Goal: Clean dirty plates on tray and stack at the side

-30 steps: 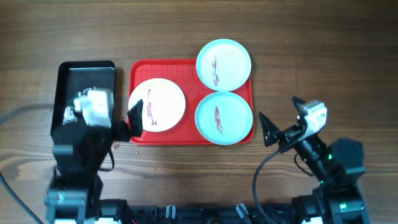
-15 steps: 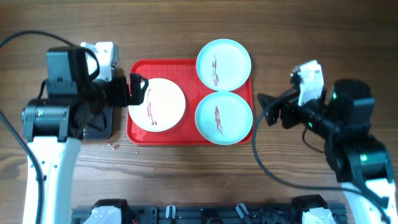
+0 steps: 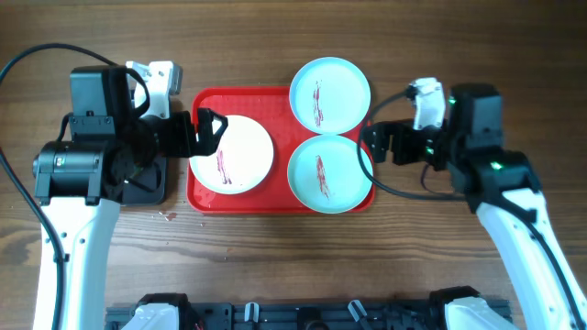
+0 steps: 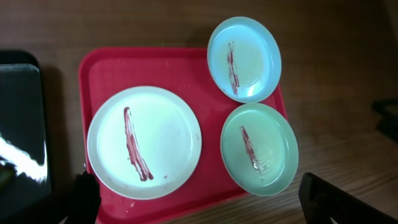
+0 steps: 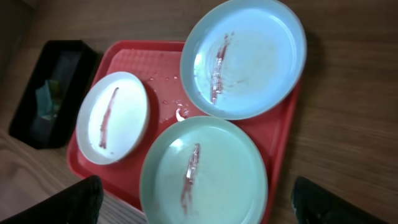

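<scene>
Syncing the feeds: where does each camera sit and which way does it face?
Overhead: above the table, straight down on the red tray; left gripper and right gripper show.
Left wrist: above tray, facing down; left arm's fingertips at bottom.
Right wrist: beside tray, tilted across it; right arm's fingertips at bottom.
Shared: all show the white plate.

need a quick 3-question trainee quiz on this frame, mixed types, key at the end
1. Count: how many plates show a dark red streak?
2. True or false: the plates are stacked in one pile beside the tray.
3. Which plate lies closest to the left pincer? A) the white plate B) the far mint one C) the near mint one

Key: 1. three; 2. false, they lie side by side, unstacked; 3. A.
</scene>
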Robot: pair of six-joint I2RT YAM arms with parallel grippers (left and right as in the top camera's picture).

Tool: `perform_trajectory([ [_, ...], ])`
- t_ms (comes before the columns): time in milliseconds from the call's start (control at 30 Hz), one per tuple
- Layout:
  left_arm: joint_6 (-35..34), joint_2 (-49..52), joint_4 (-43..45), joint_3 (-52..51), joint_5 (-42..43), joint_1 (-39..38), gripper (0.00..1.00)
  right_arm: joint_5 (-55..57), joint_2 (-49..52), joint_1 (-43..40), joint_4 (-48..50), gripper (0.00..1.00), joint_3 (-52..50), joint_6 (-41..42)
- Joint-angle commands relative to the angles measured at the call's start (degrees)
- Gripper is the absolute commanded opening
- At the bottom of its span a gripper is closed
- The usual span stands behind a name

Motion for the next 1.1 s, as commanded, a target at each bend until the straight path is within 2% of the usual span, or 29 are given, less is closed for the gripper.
perform_trajectory([
  [0, -11.91, 2.29, -0.87, 1.11, -6.99, 1.16, 1.0, 1.18, 5.2, 4.96, 2.1, 0.88, 3.54, 6.58],
  [133, -23.15, 4.17, -3.15, 1.14, -19.02, 5.38, 1.0, 8.37, 12.28, 11.96, 1.68, 0.77, 9.09, 9.73],
  [200, -27.21, 5.07, -5.16, 1.14, -25.77, 7.61, 1.0, 10.01, 16.33, 14.8, 1.66, 0.62, 12.22, 10.73],
  [233, -27.34, 5.6, -6.1, 1.14, -27.32, 8.59, 1.0, 10.14, 17.77, 15.72, 1.84, 0.53, 13.2, 10.73],
  [300, -27.3, 7.39, -7.93, 1.14, -29.0, 10.69, 1.0, 10.25, 22.29, 18.21, 2.49, 0.42, 15.82, 11.21],
  [500, -26.6, 13.99, -9.9, 1.11, -29.35, 15.58, 1.0, 10.99, 31.43, 22.45, 7.1, 0.4, 18.1, 13.94],
  [667, -26.6, 18.32, -9.27, 1.11, -29.35, 16.41, 1.0, 12.33, 37.31, 24.81, 11.82, 0.39, 18.1, 15.65],
  [867, -26.62, 19.23, -7.91, 1.11, -29.35, 16.41, 1.0, 9.64, 43.01, 25.33, 17.46, 0.37, 18.1, 16.57],
  [1067, -26.62, 19.23, -7.48, 1.11, -29.35, 16.41, 1.0, 9.4, 46.45, 25.9, 18.21, 0.35, 18.1, 16.46],
])
